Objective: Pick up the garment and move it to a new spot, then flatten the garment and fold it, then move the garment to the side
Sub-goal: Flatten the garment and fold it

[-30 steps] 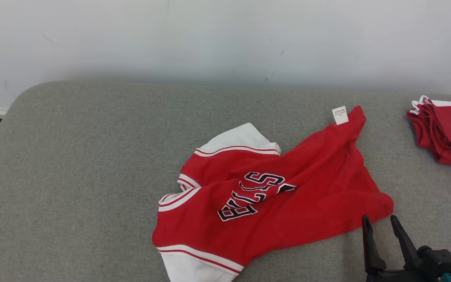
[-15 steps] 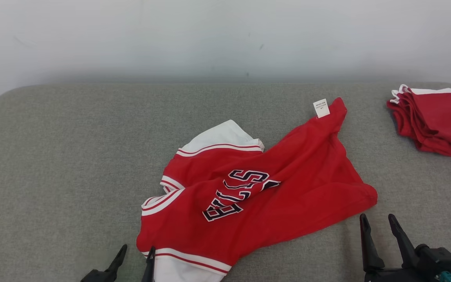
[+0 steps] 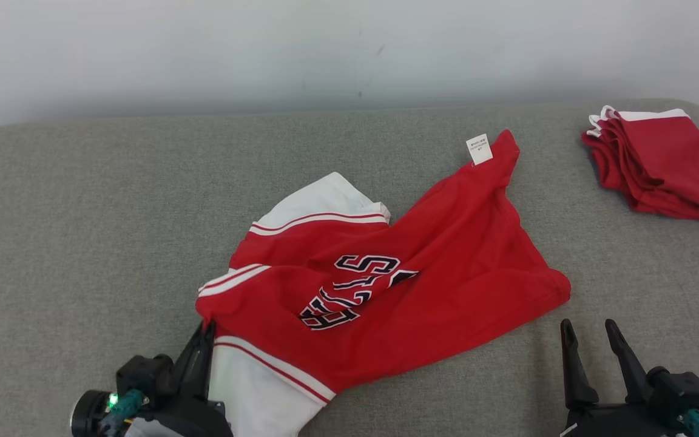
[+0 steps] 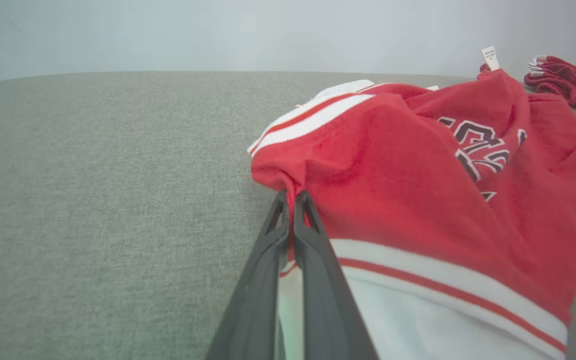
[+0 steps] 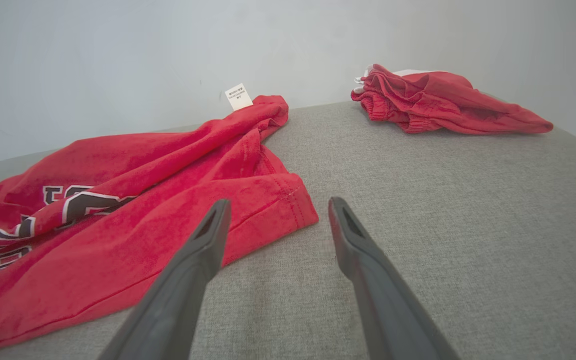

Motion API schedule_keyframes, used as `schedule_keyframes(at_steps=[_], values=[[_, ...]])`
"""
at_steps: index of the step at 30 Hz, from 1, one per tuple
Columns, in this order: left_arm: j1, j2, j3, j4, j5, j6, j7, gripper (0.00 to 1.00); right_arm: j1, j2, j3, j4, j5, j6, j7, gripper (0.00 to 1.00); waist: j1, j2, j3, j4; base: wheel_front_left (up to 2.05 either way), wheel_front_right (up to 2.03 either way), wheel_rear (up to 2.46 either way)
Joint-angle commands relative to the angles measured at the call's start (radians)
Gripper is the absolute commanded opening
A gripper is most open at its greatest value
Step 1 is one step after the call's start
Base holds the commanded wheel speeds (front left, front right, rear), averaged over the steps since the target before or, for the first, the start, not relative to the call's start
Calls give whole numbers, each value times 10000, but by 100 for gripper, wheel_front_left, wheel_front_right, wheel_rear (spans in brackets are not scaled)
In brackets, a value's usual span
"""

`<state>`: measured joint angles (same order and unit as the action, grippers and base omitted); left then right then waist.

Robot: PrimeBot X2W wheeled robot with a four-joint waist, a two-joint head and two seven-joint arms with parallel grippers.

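Left pincer (image 4: 290,200) pinches near-left fold of crumpled red-and-white lettered jersey (image 3: 446,261), mid grey fabric surface (image 3: 82,212), long axis toward far-right; right pincer (image 3: 589,331) spread, just beside its near-right corner.

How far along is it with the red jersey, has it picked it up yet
Done: nothing yet; the red jersey lies crumpled on the grey cushion. In hand: the left gripper has its jaws shut on the jersey's near-left edge, while the right gripper sits open beside the hem. To do: lifting, moving, flattening, folding, setting aside.
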<state>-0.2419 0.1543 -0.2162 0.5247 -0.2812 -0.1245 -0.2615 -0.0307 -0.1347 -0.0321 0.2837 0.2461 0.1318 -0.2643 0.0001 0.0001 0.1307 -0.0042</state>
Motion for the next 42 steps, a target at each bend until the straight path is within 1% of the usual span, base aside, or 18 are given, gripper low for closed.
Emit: schedule_keyframes(at_steps=[1, 6, 8, 13, 14, 23, 28, 35, 42], values=[[-227, 58, 59, -46, 97, -50, -34, 0, -101, -39, -21, -17, 38, -21, -6, 100, -1, -1, 54, -45, 0, 0, 0], [-724, 235, 204, 158, 312, -60, -34, 0, -280, 0, -7, 24, -27, -21, -6, 100, -1, -1, 124, -120, 0, 0, 0], [-840, 343, 265, 327, 517, 13, -34, 0, -310, 68, 23, 37, -101, -21, -6, 100, -1, -1, 126, -148, 0, 0, 0], [-768, 142, 409, 347, 567, -14, -34, 0, -278, 71, -21, 108, -79, -21, -6, 100, -1, -1, 17, -83, 0, 0, 0], [-463, -101, 458, 190, 454, -50, -34, 100, -47, 78, -90, 175, -39, -21, -6, 100, -1, -1, -202, 118, 0, 0, 0], [1097, -265, 976, -811, 400, -47, -33, 100, 237, 101, -105, 223, -29, -21, -7, 100, -1, -1, -702, 594, 0, 0, 0], [1794, -343, 1105, -1066, 436, -52, -33, 100, 370, 94, -99, 233, 7, -21, -6, 100, -1, -1, -813, 828, 0, 0, 0], [1932, -498, 801, -523, 485, -58, -33, 100, 348, 82, -23, 312, 35, -21, -6, 100, -1, -1, -871, 1002, 0, 0, 0], [1544, -687, 350, 297, 466, -61, -33, 100, 295, 5, 104, 381, 86, -21, -6, 100, -1, -1, -914, 791, 0, 0, 0]])
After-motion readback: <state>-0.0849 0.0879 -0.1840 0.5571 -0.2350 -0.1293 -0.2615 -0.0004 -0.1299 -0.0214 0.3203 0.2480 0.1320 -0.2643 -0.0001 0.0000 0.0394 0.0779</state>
